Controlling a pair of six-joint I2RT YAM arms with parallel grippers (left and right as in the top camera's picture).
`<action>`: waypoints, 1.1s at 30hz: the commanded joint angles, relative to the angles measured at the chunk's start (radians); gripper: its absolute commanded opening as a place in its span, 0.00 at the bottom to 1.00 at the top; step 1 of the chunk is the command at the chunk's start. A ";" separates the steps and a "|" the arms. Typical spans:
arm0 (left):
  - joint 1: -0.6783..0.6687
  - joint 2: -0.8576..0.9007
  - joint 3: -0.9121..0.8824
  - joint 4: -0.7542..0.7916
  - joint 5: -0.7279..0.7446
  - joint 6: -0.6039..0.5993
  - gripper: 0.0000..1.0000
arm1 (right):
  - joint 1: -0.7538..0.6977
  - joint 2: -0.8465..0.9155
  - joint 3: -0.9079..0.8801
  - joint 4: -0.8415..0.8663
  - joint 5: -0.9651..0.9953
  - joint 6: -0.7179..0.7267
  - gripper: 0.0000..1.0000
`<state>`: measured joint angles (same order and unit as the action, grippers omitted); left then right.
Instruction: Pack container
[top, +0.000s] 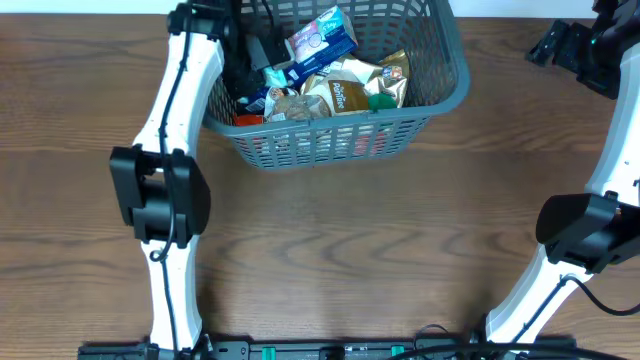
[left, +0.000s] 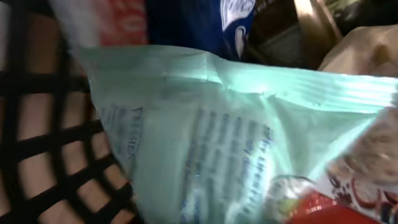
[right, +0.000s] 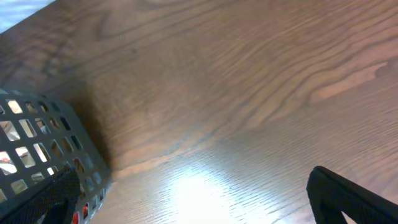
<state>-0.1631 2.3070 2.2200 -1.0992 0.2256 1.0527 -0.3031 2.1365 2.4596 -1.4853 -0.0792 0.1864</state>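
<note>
The dark grey lattice container (top: 455, 85) stands at the back middle of the table and holds several snack packets: a blue and white one (top: 322, 35) and brown-gold ones (top: 345, 90). My left gripper (top: 250, 62) is down inside the container's left end among the packets. The left wrist view is filled by a pale mint packet (left: 236, 124), with a blue packet (left: 199, 22) above it and the container's lattice wall (left: 37, 149) at left; the fingers do not show. My right gripper (top: 565, 45) is open and empty over bare table (right: 186, 177), right of the container's corner (right: 37, 130).
The wooden table (top: 350, 250) stretches in front of the container. The left arm's dark elbow (top: 158, 195) hangs over the table's left side, and the right arm's elbow (top: 585, 230) over the right side.
</note>
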 joint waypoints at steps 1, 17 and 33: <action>0.017 0.016 -0.004 -0.006 -0.009 -0.023 0.44 | 0.003 0.003 -0.003 -0.004 -0.008 -0.008 0.99; 0.061 -0.309 0.004 0.005 -0.010 -0.142 0.98 | 0.007 0.003 -0.003 0.036 -0.012 -0.095 0.99; 0.420 -0.519 0.004 -0.220 0.003 -0.822 0.99 | 0.121 -0.003 0.085 0.050 -0.100 -0.210 0.99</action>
<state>0.2134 1.7912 2.2265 -1.2869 0.2180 0.3889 -0.2115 2.1368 2.5229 -1.4097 -0.1665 0.0151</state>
